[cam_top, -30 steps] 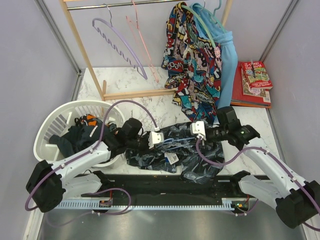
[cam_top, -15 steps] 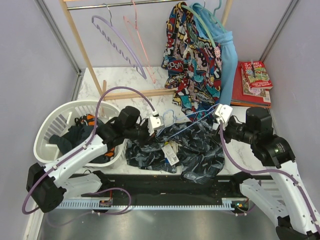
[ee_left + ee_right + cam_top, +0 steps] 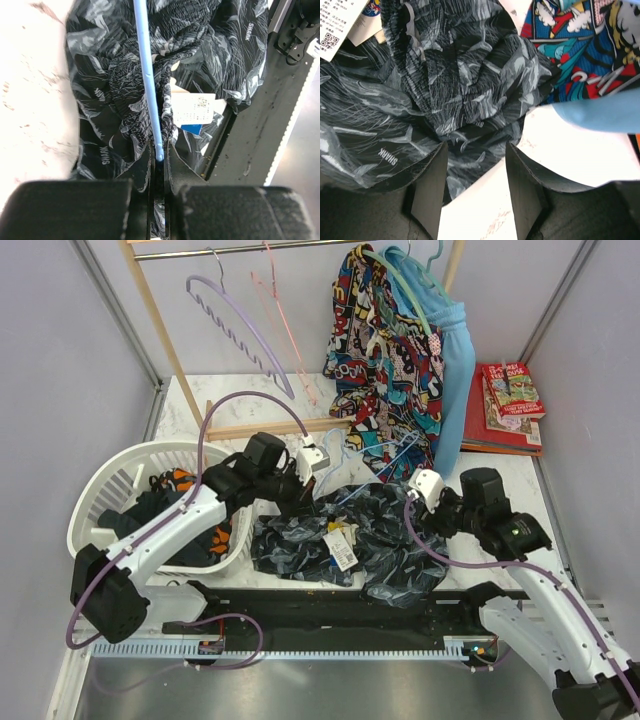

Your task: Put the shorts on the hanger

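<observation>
Shorts [image 3: 350,540] are crumpled up on the table, lower middle of the top view. Hanger [image 3: 147,75] slants across them, pinched tight in the left gripper [image 3: 159,150]. Right gripper [image 3: 476,150] hangs over their edge, jaws apart.

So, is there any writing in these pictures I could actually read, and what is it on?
"SHARK": pale letters printed several times on the shorts, seen by both wrist cameras.
The white tag on them: a code square and fine print, too blurred to read.
The books: cover titles too small to read.
The comic-print garment: cartoon lettering, not clearly readable.
</observation>
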Controlling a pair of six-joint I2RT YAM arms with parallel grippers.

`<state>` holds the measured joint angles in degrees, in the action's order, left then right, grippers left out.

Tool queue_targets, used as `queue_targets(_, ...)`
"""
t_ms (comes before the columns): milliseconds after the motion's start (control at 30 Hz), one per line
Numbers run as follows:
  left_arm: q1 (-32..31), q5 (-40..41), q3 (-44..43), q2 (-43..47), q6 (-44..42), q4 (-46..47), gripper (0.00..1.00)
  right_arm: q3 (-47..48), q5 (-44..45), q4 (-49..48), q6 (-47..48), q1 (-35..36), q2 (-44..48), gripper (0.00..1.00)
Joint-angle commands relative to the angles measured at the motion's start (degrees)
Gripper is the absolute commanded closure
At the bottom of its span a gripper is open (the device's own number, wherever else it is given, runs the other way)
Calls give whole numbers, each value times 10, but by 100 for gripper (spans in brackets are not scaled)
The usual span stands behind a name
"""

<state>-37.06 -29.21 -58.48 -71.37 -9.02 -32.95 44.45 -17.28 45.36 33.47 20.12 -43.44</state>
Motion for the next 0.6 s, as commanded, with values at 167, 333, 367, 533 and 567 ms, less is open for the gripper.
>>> queue_targets(167, 31, -61, -23, -27, 78, -1, 98, -104, 95, -186, -10, 147, -33, 42)
queue_targets(333, 50, -79, -25, -33, 84, -1, 98, -138, 143, -241, 11, 193, -88, 37)
queue_targets(367, 52, -81, -24, -34, 84, -1, 98, -152, 149, -263, 16, 200, -101, 37)
queue_targets(533, 59, -88, -17, -33, 85, -3, 98, -180, 212, -337, 40, 218, -150, 37)
queue_targets(567, 62, -88, -16, -33, 85, -3, 98, -181, 225, -344, 41, 219, -173, 38)
